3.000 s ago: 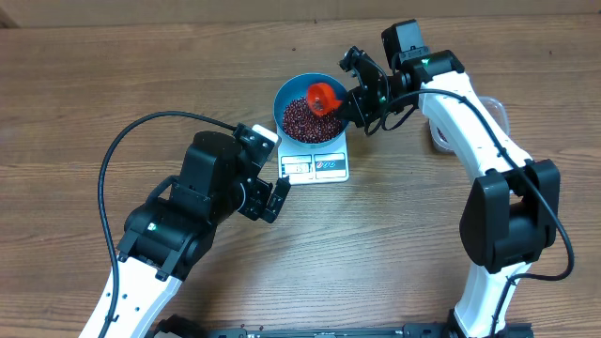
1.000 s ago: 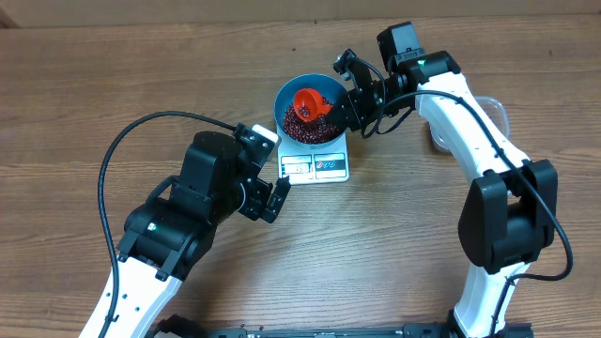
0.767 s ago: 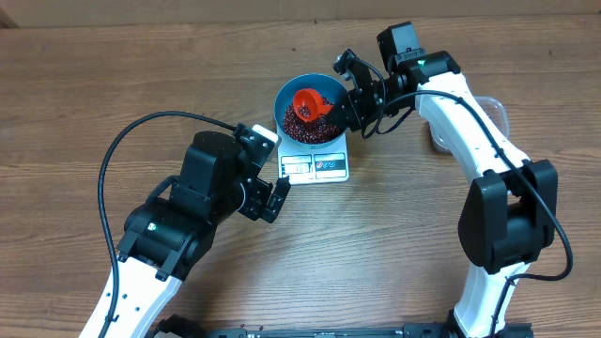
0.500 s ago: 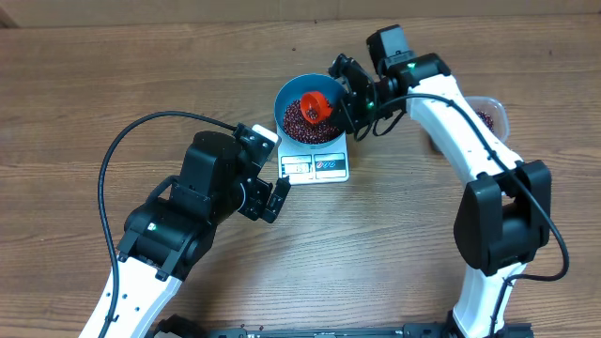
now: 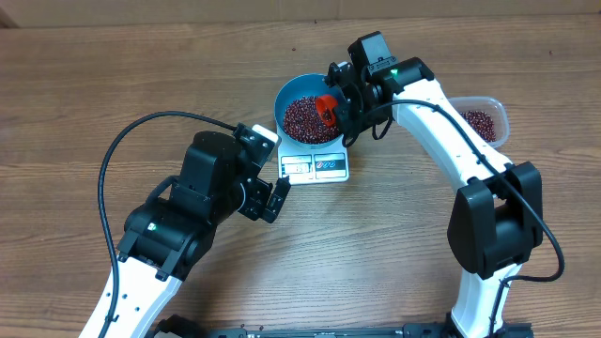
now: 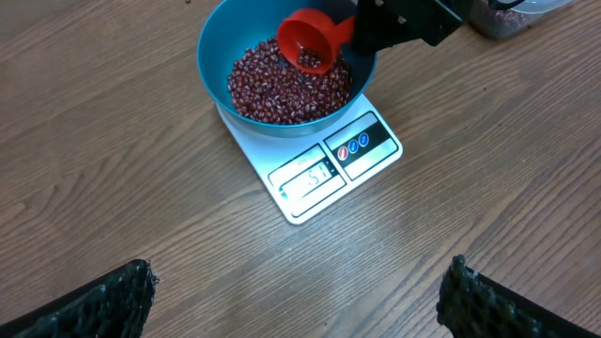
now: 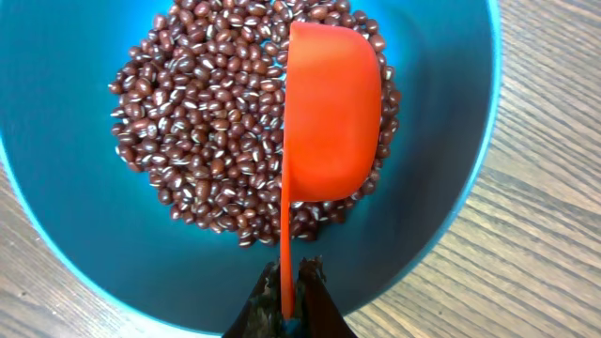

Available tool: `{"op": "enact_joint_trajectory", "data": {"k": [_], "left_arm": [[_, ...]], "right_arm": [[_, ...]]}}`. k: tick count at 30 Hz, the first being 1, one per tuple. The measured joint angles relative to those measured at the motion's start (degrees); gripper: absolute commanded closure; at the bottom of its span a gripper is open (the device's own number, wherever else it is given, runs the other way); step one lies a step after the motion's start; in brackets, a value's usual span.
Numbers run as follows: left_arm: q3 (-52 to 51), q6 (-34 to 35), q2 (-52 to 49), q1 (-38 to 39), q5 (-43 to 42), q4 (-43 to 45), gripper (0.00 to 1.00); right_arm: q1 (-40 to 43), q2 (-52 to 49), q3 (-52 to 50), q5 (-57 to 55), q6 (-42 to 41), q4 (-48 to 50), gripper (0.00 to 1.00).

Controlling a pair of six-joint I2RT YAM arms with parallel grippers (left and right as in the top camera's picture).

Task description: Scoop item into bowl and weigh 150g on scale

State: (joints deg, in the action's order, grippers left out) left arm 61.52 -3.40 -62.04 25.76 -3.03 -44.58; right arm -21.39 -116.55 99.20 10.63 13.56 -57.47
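Note:
The blue bowl (image 5: 281, 98) stands on the white scale (image 5: 315, 167) and holds a heap of dark red beans, the item (image 5: 300, 117). My right gripper (image 5: 338, 106) is shut on the handle of an orange-red scoop (image 5: 325, 105), which hangs over the bowl's right side. In the right wrist view the scoop (image 7: 331, 113) lies turned on its side above the beans (image 7: 202, 141), and the gripper (image 7: 291, 284) pinches its thin handle. The left wrist view shows a few beans in the tipped scoop (image 6: 312, 41). My left gripper (image 6: 296, 302) is open over bare table, near the scale (image 6: 331, 169).
A clear plastic tub (image 5: 481, 118) with more beans sits at the right, beyond the right arm's forearm; its corner shows in the left wrist view (image 6: 502, 15). The left arm's black cable (image 5: 141, 127) loops over the table at the left.
The right arm swung left and rolled the scoop onto its side over the bowl. The tub behind it is now uncovered. The left arm has not moved.

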Motion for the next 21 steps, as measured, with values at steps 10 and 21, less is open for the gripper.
{"op": "enact_joint_trajectory", "data": {"k": [10,21], "left_arm": [[0.0,0.0,0.0,0.0,0.0,0.0,0.0],[0.0,0.0,0.0,0.0,0.0,0.0,0.0]], "right_arm": [[-0.3,0.0,0.0,0.9,-0.1,-1.1,0.96],[-1.6,0.0,0.0,8.5,0.0,-1.6,0.97]]}}
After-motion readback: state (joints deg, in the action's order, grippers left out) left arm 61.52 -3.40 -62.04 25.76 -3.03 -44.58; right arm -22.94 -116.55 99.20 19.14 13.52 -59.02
